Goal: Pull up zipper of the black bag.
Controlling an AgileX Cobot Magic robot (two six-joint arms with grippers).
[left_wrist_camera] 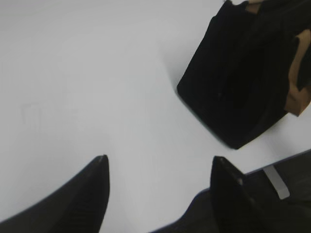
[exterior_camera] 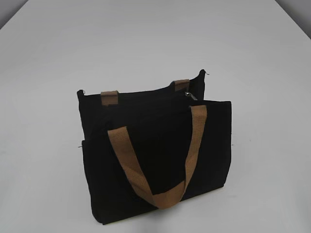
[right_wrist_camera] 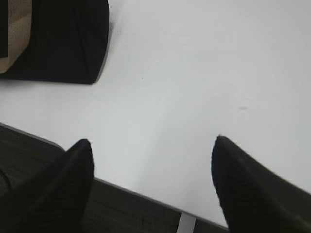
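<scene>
The black bag (exterior_camera: 155, 155) stands upright on the white table, with one tan handle hanging down its front and another at the back. A small silver zipper pull (exterior_camera: 192, 95) shows at the right end of the bag's top edge. No gripper shows in the exterior view. In the left wrist view the bag (left_wrist_camera: 243, 82) is at the upper right, well away from my open, empty left gripper (left_wrist_camera: 158, 170). In the right wrist view a corner of the bag (right_wrist_camera: 63, 43) is at the upper left, away from my open, empty right gripper (right_wrist_camera: 150, 150).
The white table (exterior_camera: 58, 58) spreads all round the bag. Its near edge and a dark floor strip show in the right wrist view (right_wrist_camera: 146, 213) and in the left wrist view (left_wrist_camera: 286, 170).
</scene>
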